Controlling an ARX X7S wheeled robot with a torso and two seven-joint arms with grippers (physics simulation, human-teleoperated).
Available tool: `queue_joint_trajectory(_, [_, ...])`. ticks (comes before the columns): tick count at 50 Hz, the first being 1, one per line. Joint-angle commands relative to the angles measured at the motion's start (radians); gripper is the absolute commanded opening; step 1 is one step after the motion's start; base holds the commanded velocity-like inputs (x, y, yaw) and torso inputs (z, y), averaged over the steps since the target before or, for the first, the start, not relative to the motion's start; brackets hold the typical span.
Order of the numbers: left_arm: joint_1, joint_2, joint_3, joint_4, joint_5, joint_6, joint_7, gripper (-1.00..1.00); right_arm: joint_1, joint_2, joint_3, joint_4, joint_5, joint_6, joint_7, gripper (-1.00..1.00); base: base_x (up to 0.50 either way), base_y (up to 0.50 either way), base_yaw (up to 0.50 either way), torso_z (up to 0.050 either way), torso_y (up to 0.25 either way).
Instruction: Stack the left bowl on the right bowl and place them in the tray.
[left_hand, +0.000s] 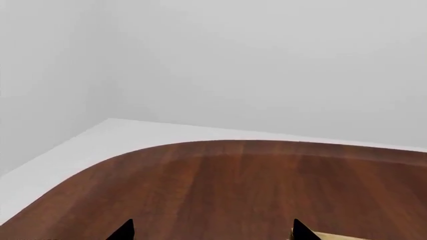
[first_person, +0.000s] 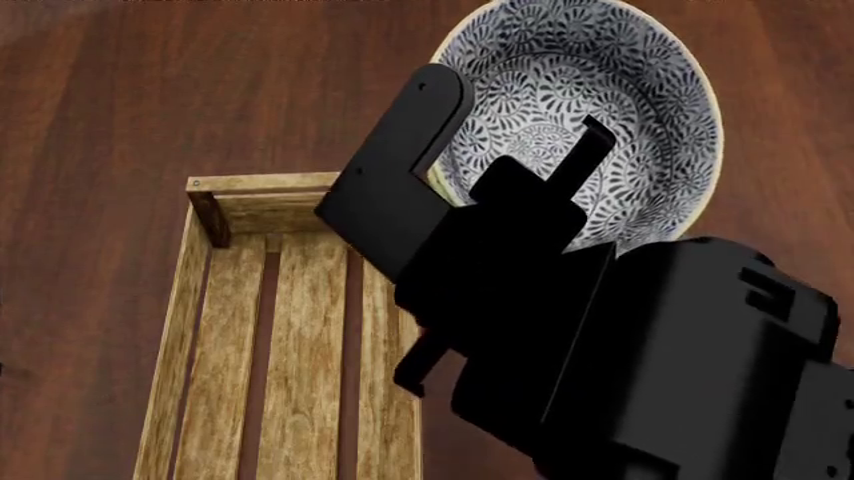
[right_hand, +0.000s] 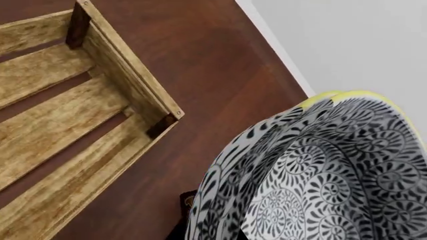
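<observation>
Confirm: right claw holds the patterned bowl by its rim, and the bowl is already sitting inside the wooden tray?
Not quite. The right claw does hold the patterned bowl by its rim, but the bowl is outside the wooden tray, beside it above the table. Head and right wrist views show this.

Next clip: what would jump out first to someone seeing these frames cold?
The black-and-white patterned bowl with its yellow rim, over the dark wooden table beyond the tray's far right corner, part-hidden by the big black right gripper reaching at its near rim. Next, the tray of pale slatted wood, nothing visible in it, at lower left in the head view. The left wrist view shows mostly table and grey wall, with the gripper's fingertips and a bit of the tray's edge at the bottom.
</observation>
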Motion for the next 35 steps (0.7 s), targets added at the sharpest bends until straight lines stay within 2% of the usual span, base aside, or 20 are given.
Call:
queue_joint_trajectory(1, [0.000,-0.002,-0.009,-0.007,-0.008,0.004,0.000,1.00,0.037,-0.063,-0.048,0.050,-0.126,-0.054,-0.090,-1.00,0.00,0.00,0.00,0.000,0.000])
queue_joint_trajectory(35, [0.012,-0.010,-0.032,0.007,-0.032,0.008,-0.006,1.00,0.062,-0.265,-0.182,0.259,-0.264,-0.195,-0.290,-1.00,0.00,0.00,0.00,0.000,0.001])
